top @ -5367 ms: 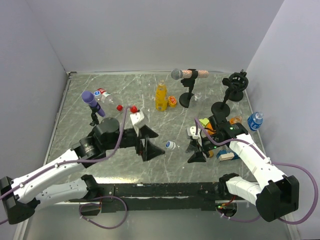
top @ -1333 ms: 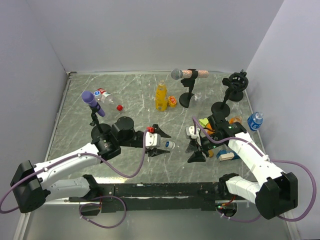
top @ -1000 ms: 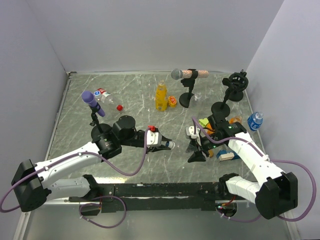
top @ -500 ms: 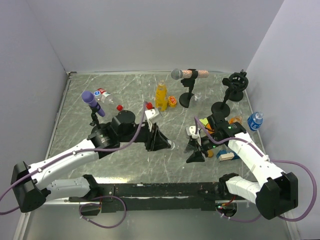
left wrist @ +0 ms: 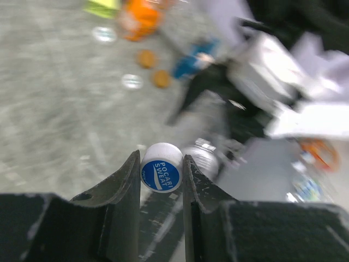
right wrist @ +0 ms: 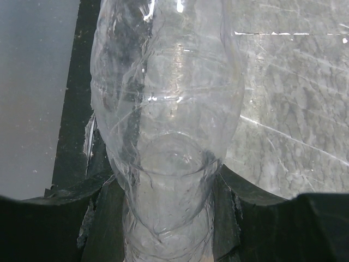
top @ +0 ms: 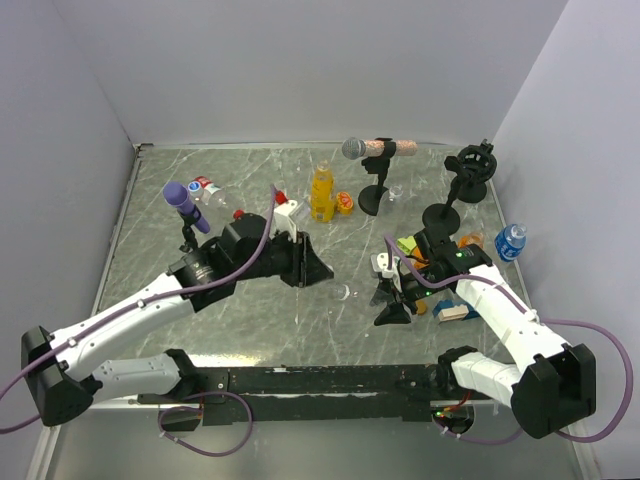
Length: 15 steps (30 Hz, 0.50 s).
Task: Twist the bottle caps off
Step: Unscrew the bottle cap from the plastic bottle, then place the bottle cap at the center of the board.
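Item 1. Left gripper [left wrist: 160,162]: we found it closed on a white-and-blue cap [left wrist: 161,173], one finger on each side and the printed top facing the wrist camera. From above, this gripper [top: 318,272] hung over the middle of the table [top: 250,320]; the cap itself was hidden there.

Item 2. Right gripper [right wrist: 163,188]: we recorded it clamped round a clear bottle [right wrist: 166,98], which reached out beyond the fingers over the marbled surface. From above, that gripper [top: 388,297] sat right of centre, near the left gripper but apart from it. We could not tell how the bottle's mouth lay.

Item 3. Standing at the back: a yellow-orange juice bottle [top: 321,193], near a grey-headed microphone [top: 368,148] on its stand.

Item 4. Far left: a clear bottle with red-white label [top: 207,188] lying down, a loose red cap [top: 238,213] near it, and a purple microphone [top: 183,205].

Item 5. Right edge: a small blue-labelled bottle [top: 511,241].
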Each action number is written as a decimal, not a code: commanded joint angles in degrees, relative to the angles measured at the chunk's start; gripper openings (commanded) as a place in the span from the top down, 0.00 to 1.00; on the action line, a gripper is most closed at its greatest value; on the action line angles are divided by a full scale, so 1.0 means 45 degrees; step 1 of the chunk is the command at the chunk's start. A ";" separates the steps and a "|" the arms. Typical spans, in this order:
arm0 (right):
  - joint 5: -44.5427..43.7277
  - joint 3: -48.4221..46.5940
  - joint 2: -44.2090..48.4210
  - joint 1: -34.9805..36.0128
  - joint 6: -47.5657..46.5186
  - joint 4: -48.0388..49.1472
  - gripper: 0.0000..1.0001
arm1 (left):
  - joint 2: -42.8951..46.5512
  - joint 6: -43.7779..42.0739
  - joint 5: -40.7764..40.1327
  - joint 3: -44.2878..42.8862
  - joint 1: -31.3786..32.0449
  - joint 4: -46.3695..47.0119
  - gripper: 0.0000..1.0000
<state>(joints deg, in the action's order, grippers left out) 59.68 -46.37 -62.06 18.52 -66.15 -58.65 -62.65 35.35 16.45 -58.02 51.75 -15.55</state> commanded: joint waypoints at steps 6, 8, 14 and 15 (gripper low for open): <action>0.0273 0.0011 0.0295 0.0102 -0.0320 0.0202 0.69 | -0.3200 -0.0531 -0.3499 -0.0698 -0.2376 0.0056 0.90; 0.0234 0.0050 0.0393 0.0102 -0.0261 0.0260 0.69 | -0.4975 -0.0726 -0.3616 -0.1497 -0.2728 -0.0020 0.90; 0.0117 0.0050 0.0452 0.0102 -0.0241 0.0280 0.69 | -0.8573 -0.1079 -0.4827 -0.4077 -0.3314 -0.0548 0.87; 0.0117 0.0070 0.0452 0.0102 -0.0222 0.0280 0.69 | -0.9002 -0.1021 -0.4846 -0.4273 -0.3432 -0.0509 0.87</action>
<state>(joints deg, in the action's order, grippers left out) 59.18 -46.37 -61.21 18.76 -66.11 -58.50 -98.43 32.05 -1.39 -71.22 37.98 -18.17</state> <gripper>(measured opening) 0.546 0.312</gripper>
